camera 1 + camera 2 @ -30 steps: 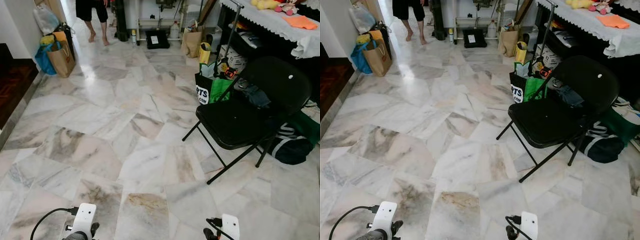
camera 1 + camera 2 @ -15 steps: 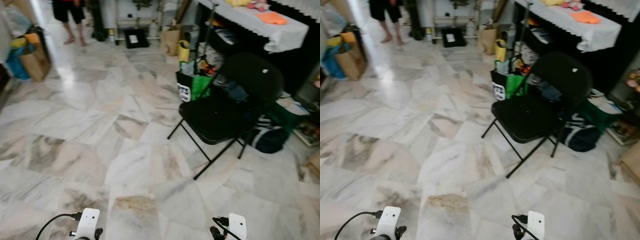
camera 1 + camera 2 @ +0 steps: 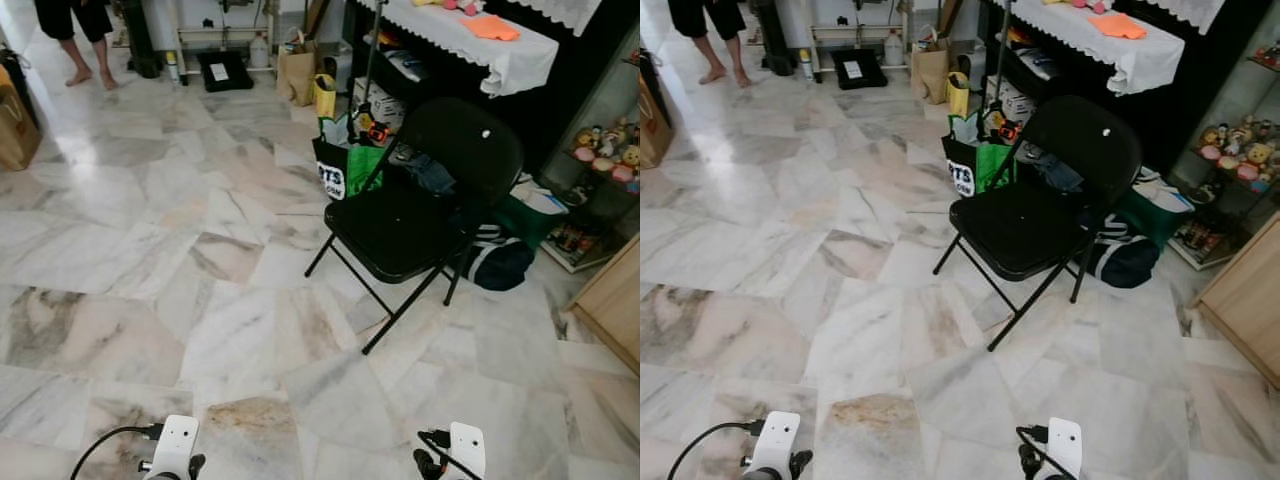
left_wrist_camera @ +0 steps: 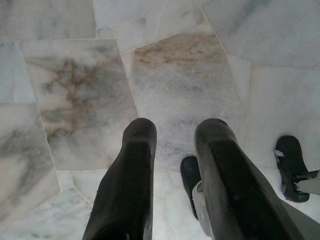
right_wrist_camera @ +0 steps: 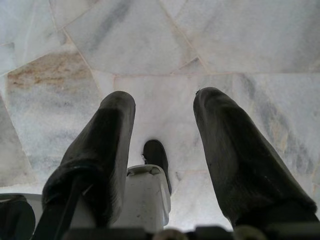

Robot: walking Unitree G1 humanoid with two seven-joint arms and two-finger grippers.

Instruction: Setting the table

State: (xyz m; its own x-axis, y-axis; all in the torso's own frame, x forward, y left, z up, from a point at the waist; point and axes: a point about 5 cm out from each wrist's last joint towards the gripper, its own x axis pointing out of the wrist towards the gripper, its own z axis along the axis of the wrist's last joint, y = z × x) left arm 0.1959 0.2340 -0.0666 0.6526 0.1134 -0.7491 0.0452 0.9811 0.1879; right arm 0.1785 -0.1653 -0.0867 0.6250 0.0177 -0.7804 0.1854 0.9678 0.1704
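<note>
The robot has turned right, so the folding chair [image 3: 415, 215] sits nearer centre. Both left gripper [image 4: 175, 150] and right gripper [image 5: 162, 120] hang apart, empty. The cloth-covered bench [image 3: 470, 35] stands behind the chair; walking straight risks clipping its legs.

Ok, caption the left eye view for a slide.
Marble floor with a black folding chair by a white-clothed table; both hands hang low, the left hand open.
</note>
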